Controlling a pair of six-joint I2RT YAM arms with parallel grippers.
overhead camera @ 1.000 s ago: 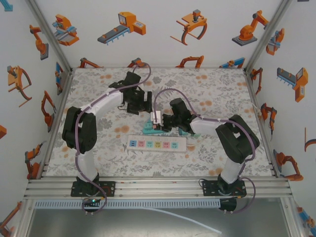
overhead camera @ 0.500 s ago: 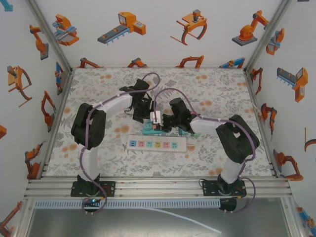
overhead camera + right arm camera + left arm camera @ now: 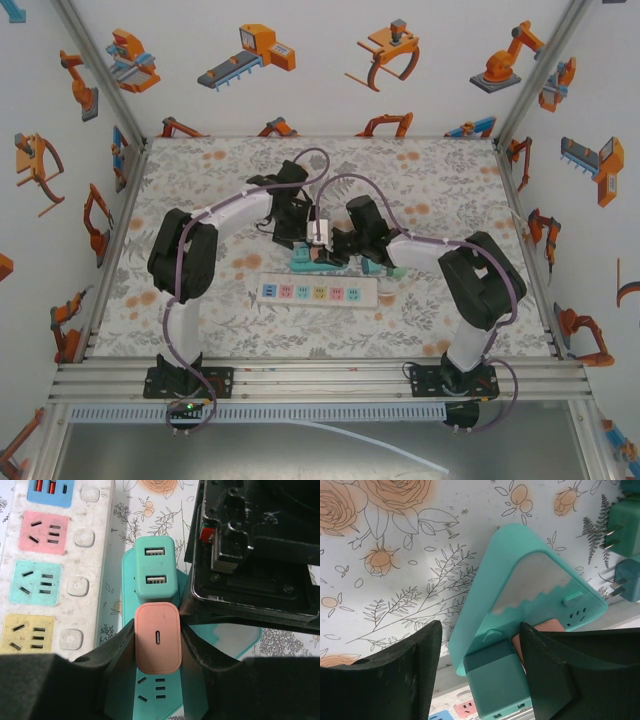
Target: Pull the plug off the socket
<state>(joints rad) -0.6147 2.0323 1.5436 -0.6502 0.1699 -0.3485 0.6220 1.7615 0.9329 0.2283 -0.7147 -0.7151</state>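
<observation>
A teal wedge-shaped socket point(image 3: 530, 585) lies on the flowered table with a teal USB plug point(image 3: 156, 569) and a pink plug point(image 3: 158, 637) stuck in its top. My right gripper point(image 3: 158, 645) is shut on the pink plug, one finger on each side. My left gripper point(image 3: 480, 670) is open and straddles the socket's end with the teal plug point(image 3: 497, 685) between its fingers; the left finger point(image 3: 385, 675) stands apart from it. From above, both grippers meet over the socket point(image 3: 303, 262) mid-table.
A white power strip point(image 3: 318, 291) with coloured outlets lies just in front of the socket. Two loose teal plugs point(image 3: 625, 520) lie on the table to the right of the socket. The left arm's black wrist point(image 3: 255, 545) crowds close beside my right fingers.
The left arm has swung from the back left toward the centre and lowered its open gripper over the socket. The right gripper has stayed on the pink plug.
</observation>
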